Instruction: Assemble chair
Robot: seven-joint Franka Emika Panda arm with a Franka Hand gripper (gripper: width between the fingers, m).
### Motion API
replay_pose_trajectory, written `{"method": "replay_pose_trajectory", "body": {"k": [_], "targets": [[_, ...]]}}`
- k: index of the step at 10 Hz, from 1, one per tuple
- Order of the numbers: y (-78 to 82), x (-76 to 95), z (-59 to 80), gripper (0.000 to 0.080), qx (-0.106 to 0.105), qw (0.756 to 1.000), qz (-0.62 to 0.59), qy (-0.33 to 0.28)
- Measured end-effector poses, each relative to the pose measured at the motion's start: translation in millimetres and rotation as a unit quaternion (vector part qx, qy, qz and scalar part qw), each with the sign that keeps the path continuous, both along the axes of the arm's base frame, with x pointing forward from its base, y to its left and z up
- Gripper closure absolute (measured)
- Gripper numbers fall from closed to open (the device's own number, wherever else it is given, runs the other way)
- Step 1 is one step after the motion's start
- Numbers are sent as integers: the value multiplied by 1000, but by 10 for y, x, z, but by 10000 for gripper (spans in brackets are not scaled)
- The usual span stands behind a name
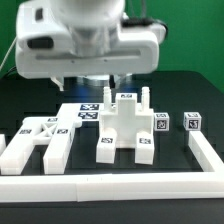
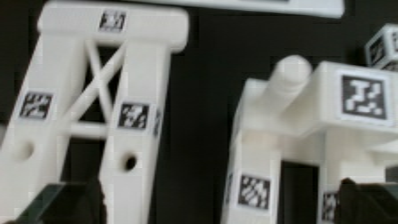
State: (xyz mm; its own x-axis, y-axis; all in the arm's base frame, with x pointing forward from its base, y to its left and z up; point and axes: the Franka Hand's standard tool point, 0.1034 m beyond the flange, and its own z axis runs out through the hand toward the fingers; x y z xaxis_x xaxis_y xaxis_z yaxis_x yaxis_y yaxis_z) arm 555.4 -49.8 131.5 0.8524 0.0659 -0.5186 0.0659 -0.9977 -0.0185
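In the exterior view the arm [image 1: 85, 40] hangs over the black tabletop [image 1: 20, 108], above two of the chair's parts. The chair is in loose parts. A cross-braced frame [image 1: 40, 138] lies flat toward the exterior view's left edge of the tabletop. A blocky piece with upright pegs [image 1: 125, 128] stands near the middle, and two small cubes [image 1: 162, 122] sit toward the exterior view's right edge. All are inside the white border rails [image 1: 100, 186], and nothing is lifted. In the wrist view the fingers [image 2: 63, 205] are spread wide and empty. The cross-braced frame [image 2: 98, 95] and the blocky piece [image 2: 311, 115] lie side by side beneath them, with a strip of bare tabletop between. The step looks like lining up for a pick, though I cannot tell which part is meant. To do it well, centre on one part only and turn the fingers to straddle a narrow bar. Then come straight down and clench only once both pads flank it, so the neighbour is not nudged.
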Motion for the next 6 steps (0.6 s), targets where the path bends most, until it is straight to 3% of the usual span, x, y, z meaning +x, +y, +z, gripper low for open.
{"method": "replay_pose_trajectory", "body": {"k": [2, 4, 6], "targets": [[-177, -322, -5, 150, 12, 996, -3, -90], [-303, -516, -265, 150, 13, 987, -24, -157], [-220, -315, -334, 150, 5, 971, -21, -238]]}}
